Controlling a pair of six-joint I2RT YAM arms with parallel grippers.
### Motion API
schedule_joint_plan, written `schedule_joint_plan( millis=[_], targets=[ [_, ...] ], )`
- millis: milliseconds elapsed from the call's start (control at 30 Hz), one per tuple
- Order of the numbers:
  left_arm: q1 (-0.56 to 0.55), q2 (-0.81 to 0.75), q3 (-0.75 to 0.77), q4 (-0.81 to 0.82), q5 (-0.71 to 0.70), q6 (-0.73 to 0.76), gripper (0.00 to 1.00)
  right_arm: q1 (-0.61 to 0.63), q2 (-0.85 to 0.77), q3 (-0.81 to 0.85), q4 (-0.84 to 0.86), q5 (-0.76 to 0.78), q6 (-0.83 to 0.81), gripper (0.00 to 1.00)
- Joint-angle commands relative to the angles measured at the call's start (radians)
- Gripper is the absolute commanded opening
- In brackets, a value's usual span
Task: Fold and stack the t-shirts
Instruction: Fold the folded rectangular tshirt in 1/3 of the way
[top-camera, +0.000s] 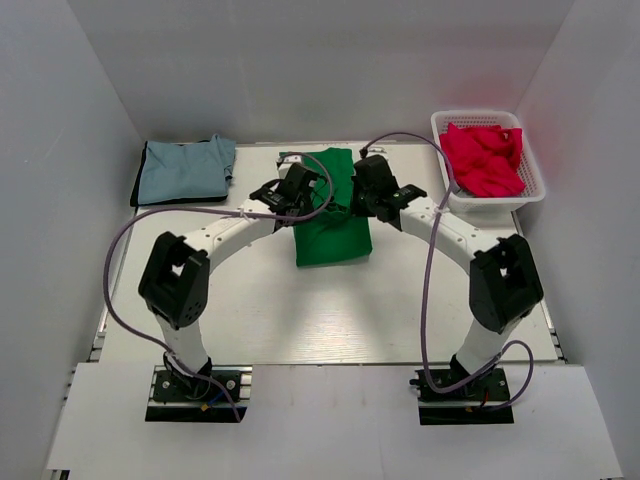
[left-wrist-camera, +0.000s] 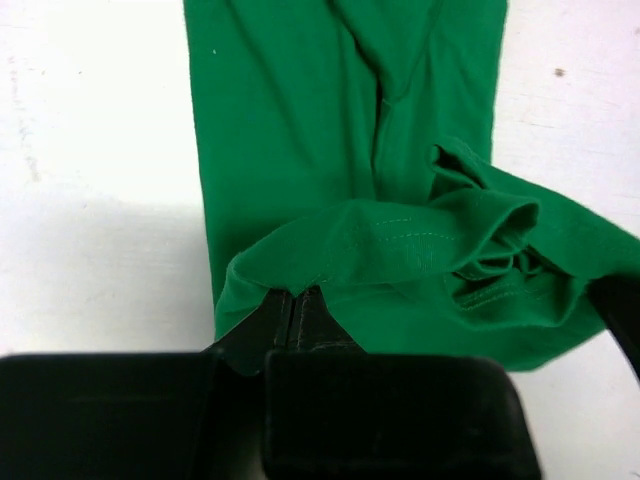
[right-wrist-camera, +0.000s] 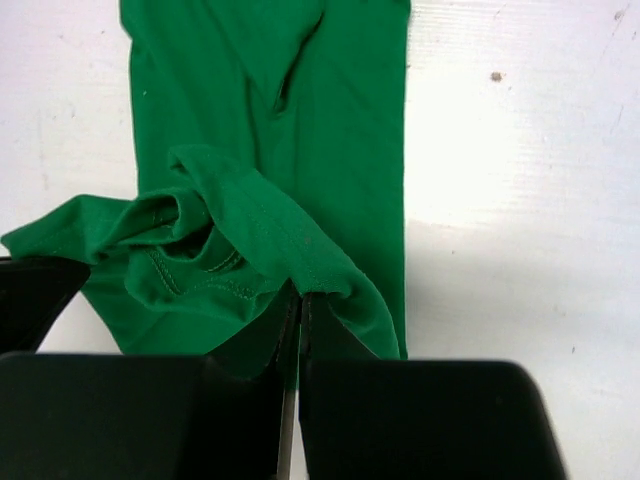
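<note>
Green shirt between grey-blue shirt and basket.

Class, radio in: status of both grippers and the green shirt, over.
Left gripper shut on green t-shirt. Right gripper shut on it too. Grey-blue t-shirt, basket well aside.

The middle shirt is bright green, all one colour. The far left shirt is pale blue. The far right shirts are red, their basket white. The table is white, the cables purple, the arms white and black
</note>
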Motion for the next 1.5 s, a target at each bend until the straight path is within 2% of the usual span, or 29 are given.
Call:
schedule_joint_plan(
  millis=[0, 300, 633, 667, 700, 733, 767, 800, 833, 867, 900, 1000, 1067, 1233, 1267, 1333, 1367, 1467],
  targets=[
    [0.036, 0.016, 0.047, 0.012, 0.041, 0.034, 0.00, -0.025, 0.051, 0.082, 0.033, -0.016, -0.043, 0.00],
    [0.088, 0.080, 0.047, 0.067, 0.104, 0.034, 0.00, -0.073, 0.194, 0.165, 0.067, -0.120, -0.062, 0.00],
    [0.142, 0.241, 0.158, 0.073, 0.132, 0.034, 0.00, -0.108, 0.352, 0.283, 0.095, -0.175, -0.059, 0.00],
    [0.154, 0.255, 0.175, 0.061, 0.123, 0.025, 0.00, -0.116, 0.375, 0.288, 0.101, -0.203, -0.060, 0.03],
    [0.154, 0.266, 0.191, 0.052, 0.114, 0.025, 0.00, -0.117, 0.387, 0.317, 0.101, -0.209, -0.059, 0.13],
    [0.166, 0.278, 0.227, 0.029, 0.104, 0.014, 0.04, -0.122, 0.415, 0.327, 0.095, -0.220, -0.059, 0.24],
    [0.166, 0.300, 0.247, 0.015, 0.104, 0.014, 0.34, -0.127, 0.420, 0.350, 0.093, -0.233, -0.059, 0.34],
    [0.177, 0.300, 0.286, -0.014, 0.092, 0.014, 0.68, -0.127, 0.432, 0.369, 0.090, -0.237, -0.053, 0.54],
    [0.177, 0.309, 0.301, -0.014, 0.092, 0.005, 0.92, -0.130, 0.436, 0.386, 0.086, -0.246, -0.048, 0.61],
    [0.177, 0.309, 0.301, -0.014, 0.092, 0.005, 1.00, -0.136, 0.436, 0.389, 0.083, -0.249, -0.042, 0.78],
    [0.177, 0.292, 0.312, -0.014, 0.092, 0.014, 1.00, -0.137, 0.429, 0.395, 0.080, -0.249, -0.040, 0.89],
    [0.177, 0.253, 0.289, -0.014, 0.092, 0.023, 1.00, -0.136, 0.371, 0.363, 0.086, -0.241, -0.034, 0.89],
    [0.177, 0.196, 0.245, -0.014, 0.120, 0.033, 1.00, -0.134, 0.340, 0.285, 0.092, -0.252, -0.019, 0.89],
    [0.154, 0.067, 0.016, 0.016, 0.228, 0.033, 1.00, -0.136, 0.148, 0.009, 0.136, -0.342, 0.033, 0.91],
    [0.154, 0.049, -0.014, 0.025, 0.251, 0.033, 1.00, -0.136, 0.106, -0.090, 0.136, -0.353, 0.047, 0.91],
    [0.143, -0.010, -0.108, 0.053, 0.335, 0.033, 1.00, -0.131, 0.024, -0.154, 0.153, -0.374, 0.058, 0.91],
    [0.143, -0.028, -0.139, 0.064, 0.354, 0.033, 1.00, -0.131, 0.006, -0.236, 0.156, -0.384, 0.058, 0.91],
    [0.120, -0.094, -0.276, 0.119, 0.406, 0.024, 1.00, -0.133, -0.073, -0.324, 0.178, -0.398, 0.073, 0.91]
  ],
)
